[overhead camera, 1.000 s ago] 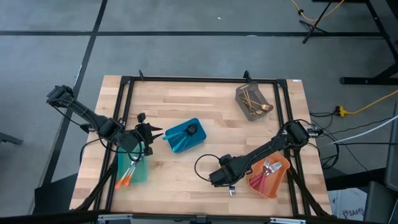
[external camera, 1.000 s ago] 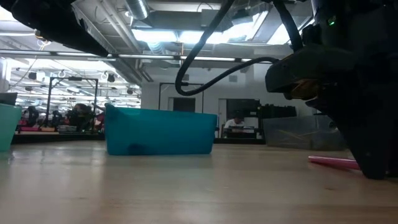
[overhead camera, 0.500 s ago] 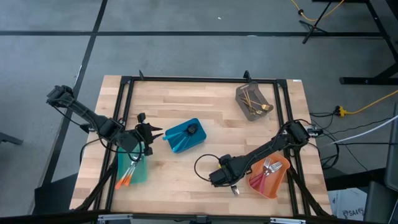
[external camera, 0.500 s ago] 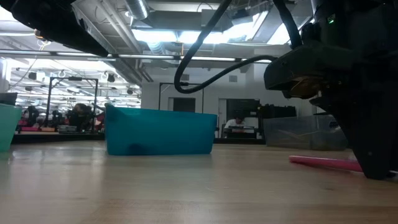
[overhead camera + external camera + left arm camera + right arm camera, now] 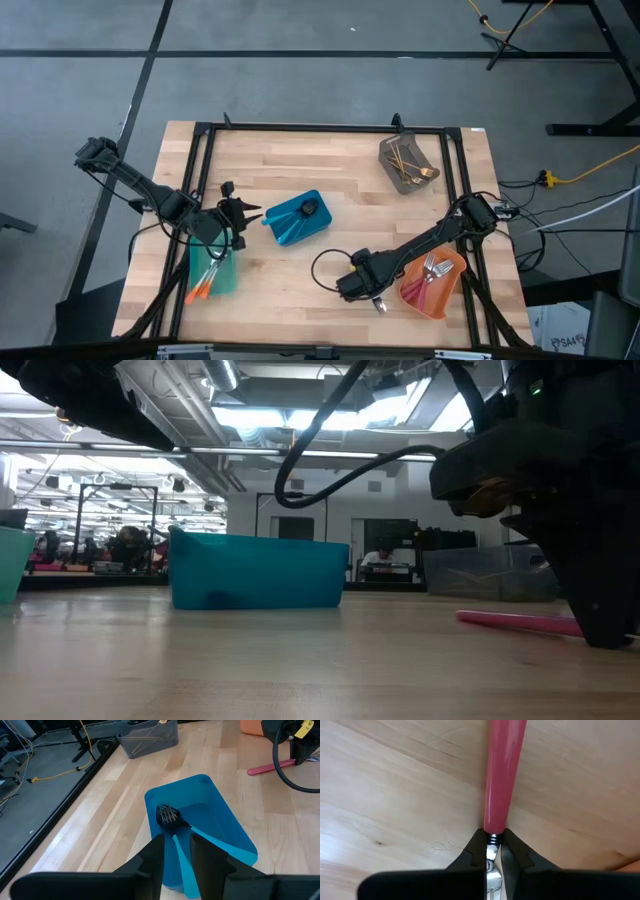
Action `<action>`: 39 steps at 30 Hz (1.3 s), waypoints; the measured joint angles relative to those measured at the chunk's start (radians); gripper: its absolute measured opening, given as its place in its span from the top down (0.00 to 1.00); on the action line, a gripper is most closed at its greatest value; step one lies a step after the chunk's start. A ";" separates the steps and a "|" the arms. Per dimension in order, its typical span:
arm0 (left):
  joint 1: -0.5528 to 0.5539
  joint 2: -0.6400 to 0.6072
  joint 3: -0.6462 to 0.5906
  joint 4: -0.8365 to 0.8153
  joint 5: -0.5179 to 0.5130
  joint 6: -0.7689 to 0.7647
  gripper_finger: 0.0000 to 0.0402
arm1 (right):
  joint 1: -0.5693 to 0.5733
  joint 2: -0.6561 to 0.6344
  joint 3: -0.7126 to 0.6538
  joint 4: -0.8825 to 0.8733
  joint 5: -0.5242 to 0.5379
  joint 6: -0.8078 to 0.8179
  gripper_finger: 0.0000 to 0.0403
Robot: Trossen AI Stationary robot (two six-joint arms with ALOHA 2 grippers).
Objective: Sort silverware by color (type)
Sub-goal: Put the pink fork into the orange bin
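Observation:
My right gripper (image 5: 372, 296) points down at the table's near right, shut on a pink-handled utensil (image 5: 502, 775) that lies on the wood beside the orange bin (image 5: 445, 298). Its silver head (image 5: 380, 306) shows just past the fingers. My left gripper (image 5: 245, 213) reaches level toward the blue bin (image 5: 290, 228) and is part open, short of a blue-handled utensil (image 5: 176, 851), whose dark head (image 5: 167, 815) is over the bin's floor. Whether the head rests on the floor, I cannot tell. My left gripper holds nothing between its two fingers, which point toward the blue bin, slanting down from the table's left. The utensil's head end lies ahead in the blue bin. My right gripper pinches the metal neck (image 5: 491, 842) just below the pink handle's end, between its two fingertips, from above. The pink handle (image 5: 515, 622) lies flat on the table.
The orange bin holds several pink-handled forks (image 5: 430, 270). A teal bin (image 5: 228, 280) at the near left holds orange-handled utensils (image 5: 203, 288). A grey bin (image 5: 392, 150) at the far right holds gold ones. Black frame rails (image 5: 300, 128) border the table, and a cable loops (image 5: 320, 268) beside my right gripper.
My right gripper has shut on the pink-handled utensil without leaving its place. The utensil has shifted a little on the table, its handle end reaching farther from the gripper in the low view.

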State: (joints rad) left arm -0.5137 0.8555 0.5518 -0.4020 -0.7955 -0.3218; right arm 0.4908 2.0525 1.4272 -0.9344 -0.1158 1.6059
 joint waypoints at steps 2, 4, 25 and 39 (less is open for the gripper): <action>0.000 0.000 0.000 0.000 0.000 0.000 0.79 | 0.000 0.000 0.000 0.000 0.000 -0.017 0.97; 0.000 0.000 0.000 0.000 0.000 0.000 0.79 | 0.000 0.000 0.000 0.000 0.000 -0.020 0.97; 0.000 0.000 0.000 0.000 0.000 -0.009 0.79 | 0.000 0.000 0.318 -0.269 0.105 -0.465 0.98; 0.000 0.000 0.000 -0.001 0.000 -0.008 0.79 | 0.037 -0.002 0.524 -0.531 0.133 -1.008 0.97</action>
State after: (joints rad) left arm -0.5137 0.8555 0.5518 -0.4026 -0.7952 -0.3302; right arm 0.5282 2.0505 1.9515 -1.4651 0.0177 0.5979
